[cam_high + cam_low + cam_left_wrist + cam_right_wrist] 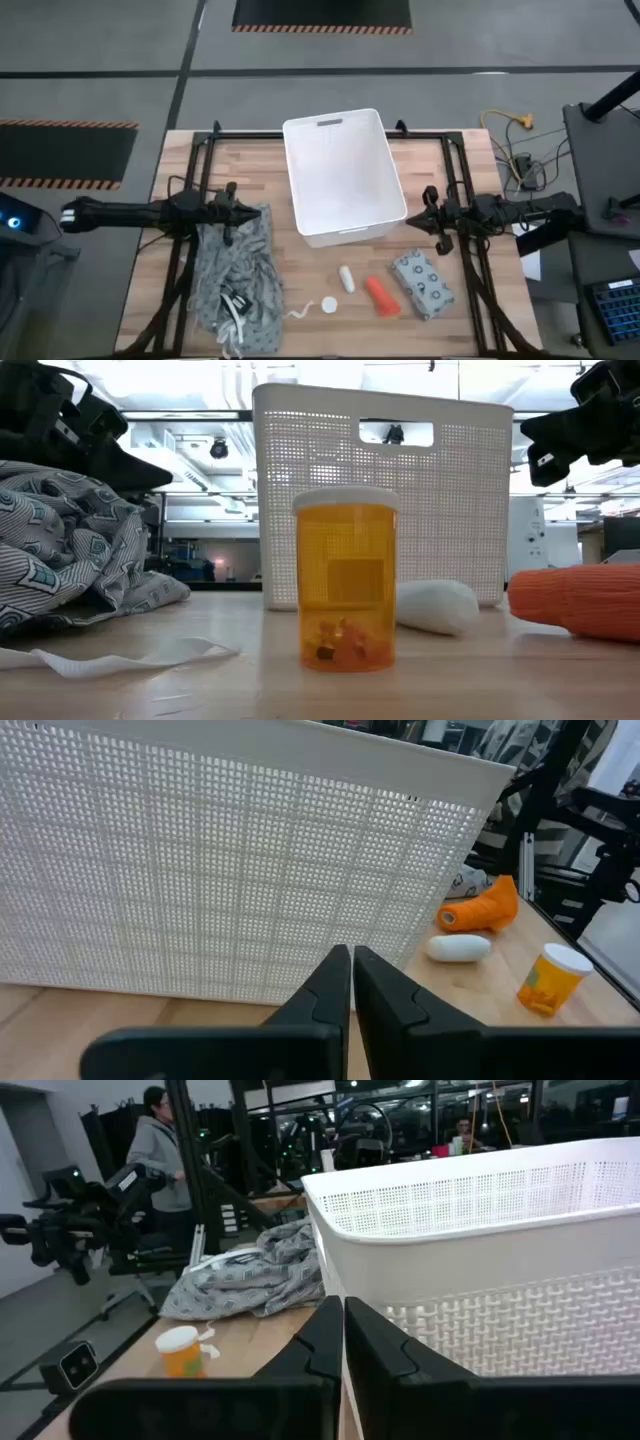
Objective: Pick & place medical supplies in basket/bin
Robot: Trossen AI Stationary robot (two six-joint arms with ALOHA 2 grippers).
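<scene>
The white perforated bin (340,175) stands at the table's middle, toward the far side. Near of it lie a small white bottle (346,279), an orange tube (380,296) and a grey-blue dotted packet (423,284). The white round cap (329,305) tops an upright amber pill bottle (346,585). My left gripper (262,212) hovers shut at the bin's left, over the far edge of the grey cloth (235,275). My right gripper (408,222) hovers shut at the bin's near right corner. Both point at the bin.
The grey patterned cloth covers the table's near left part, and a thin white string (298,313) trails from it toward the capped bottle. Black frame rails (190,240) run along both sides. A person (160,1140) stands in the room beyond the table.
</scene>
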